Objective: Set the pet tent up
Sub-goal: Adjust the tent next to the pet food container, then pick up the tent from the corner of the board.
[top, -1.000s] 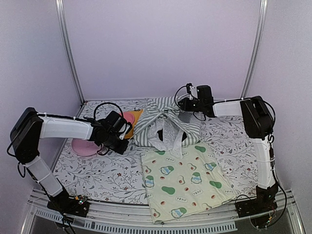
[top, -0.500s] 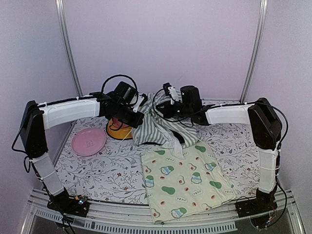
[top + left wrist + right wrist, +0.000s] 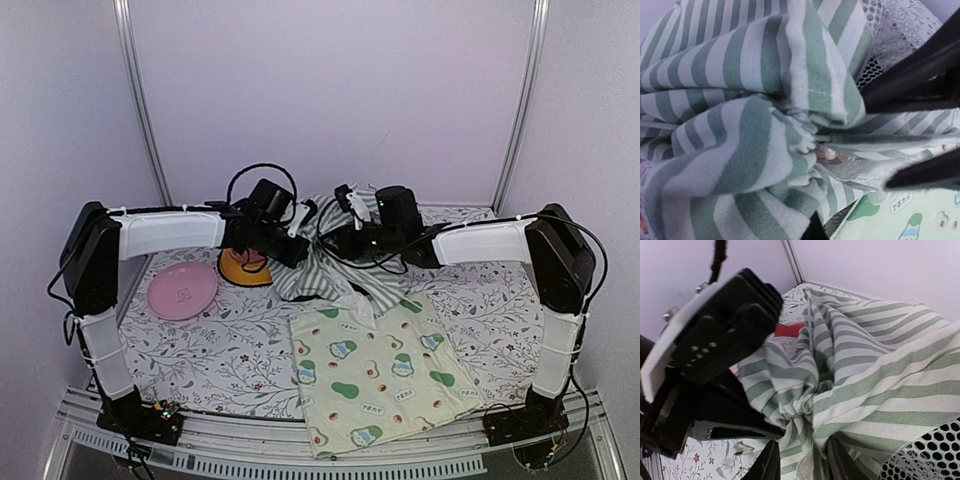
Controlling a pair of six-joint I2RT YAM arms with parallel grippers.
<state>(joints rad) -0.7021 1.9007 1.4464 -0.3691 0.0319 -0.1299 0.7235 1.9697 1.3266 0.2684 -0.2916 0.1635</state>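
The pet tent (image 3: 335,275) is a slumped heap of sage-green and white striped fabric behind the avocado mat, its gathered top held up between both arms. My left gripper (image 3: 298,226) reaches in from the left and is shut on the bunched stripes (image 3: 790,150); its jaws are almost buried in cloth (image 3: 812,225). From the right, my right gripper (image 3: 342,238) meets the same gathered knot (image 3: 807,402), and its two fingers (image 3: 769,465) stand apart with fabric lying between them. Part of the mesh window (image 3: 927,455) shows at the lower right.
The pale yellow avocado-print mat (image 3: 380,365) lies in front of the tent. An orange pet bowl (image 3: 245,268) sits just left of it, with a pink plate (image 3: 182,291) further left. Floral cloth covers the table (image 3: 210,350). Walls close in behind and at the sides.
The left arm swung from the pink plate over to the tent top and shut there. The right arm came in from the back right to the same spot, and its jaws have parted.
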